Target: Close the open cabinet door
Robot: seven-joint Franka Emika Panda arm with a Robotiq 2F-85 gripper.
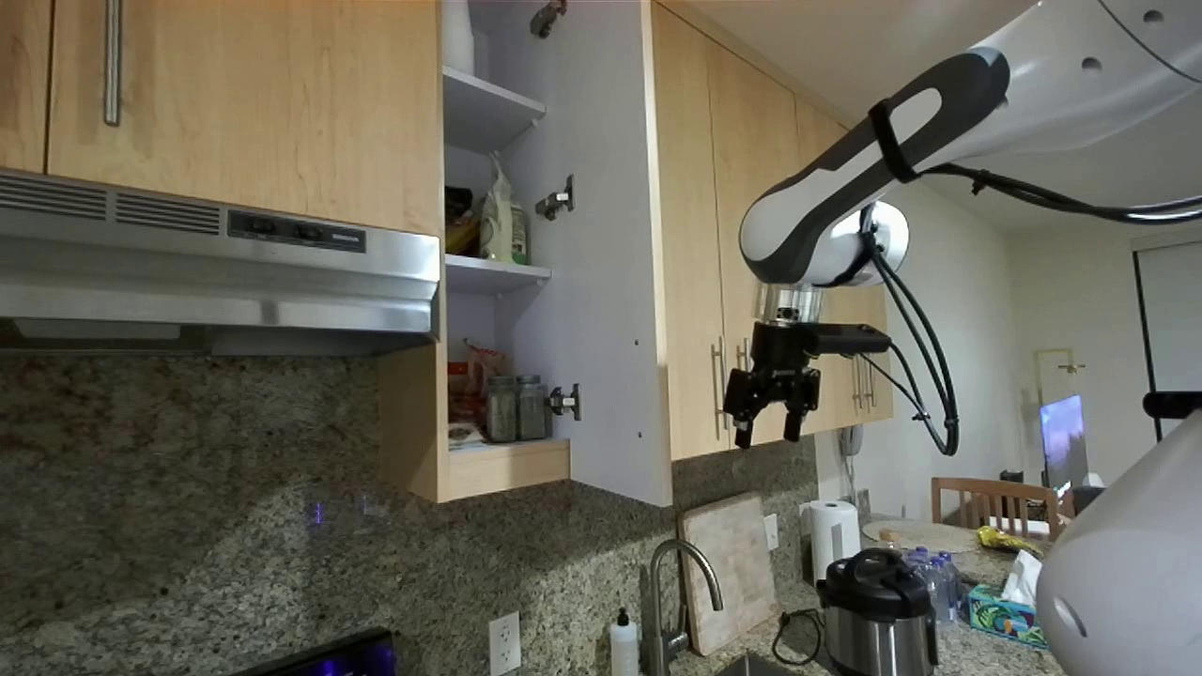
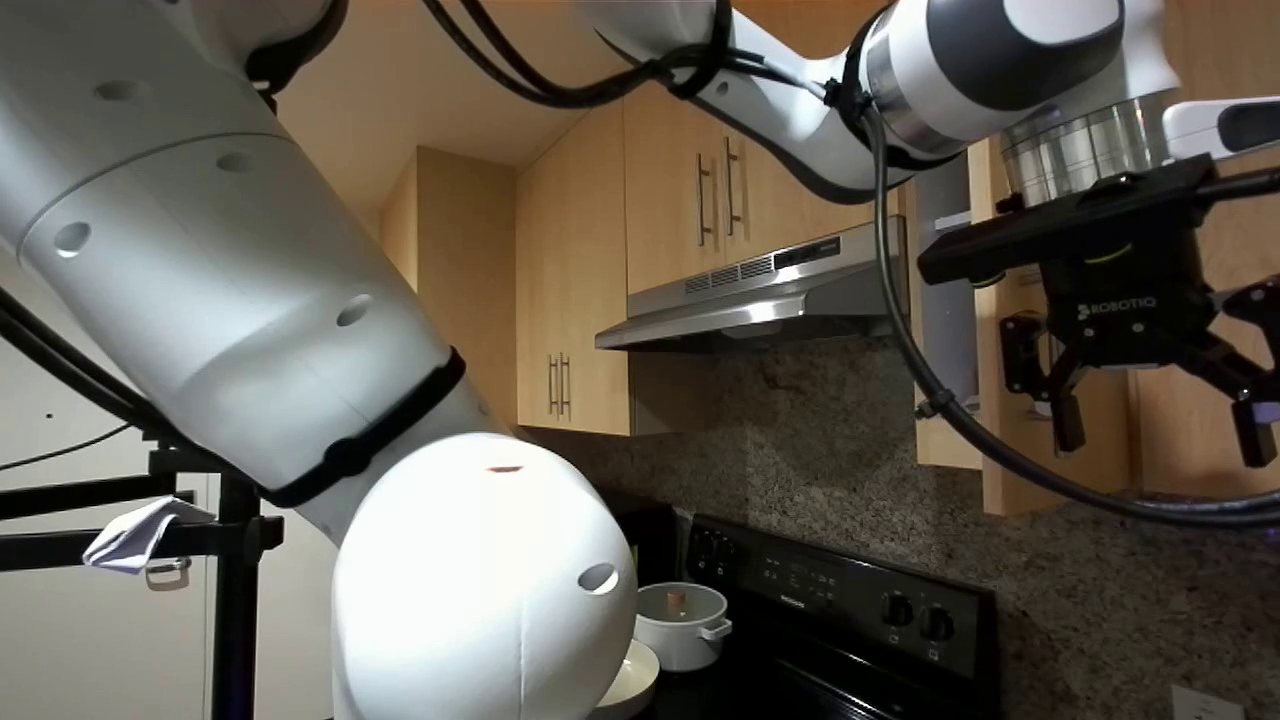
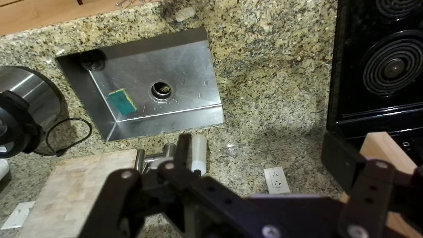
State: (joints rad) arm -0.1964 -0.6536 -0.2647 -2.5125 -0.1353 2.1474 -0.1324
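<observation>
Light-maple, the tall flat cabinet door stands swung out from its white-shelved cabinet. We judge this the approach: our black jointed end effector, fingers apart and empty, hangs on the door's outer side, which we should next push inward.

In an exterior view, sight runs level with the range hood, along the cabinets; in an exterior view, from close up, past my arm to the stove. Both share the range hood and my gripper. Wrist view: steeply downward onto the sink.
</observation>
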